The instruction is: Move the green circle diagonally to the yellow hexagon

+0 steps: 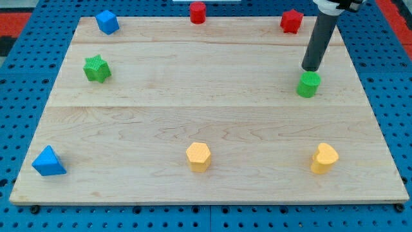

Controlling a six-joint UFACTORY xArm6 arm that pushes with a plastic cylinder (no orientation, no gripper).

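Pale matt wooden board [193, 96], ridged plastic-looking green circle [308, 84], dark matt rod.

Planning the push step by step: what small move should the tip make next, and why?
Probably push toward the view's bottom-left: my tip sits just above the green circle, slightly right, and the yellow hexagon lies diagonally down-left of it.

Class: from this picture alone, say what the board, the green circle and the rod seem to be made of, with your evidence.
Board: pale wood, matt; grain and plank seams show.
Green circle: probably plastic; even bright colour, faint ridges.
Rod: dark, smooth, slightly shiny; plastic or metal, unclear. My tip sits just above the circle in the view.
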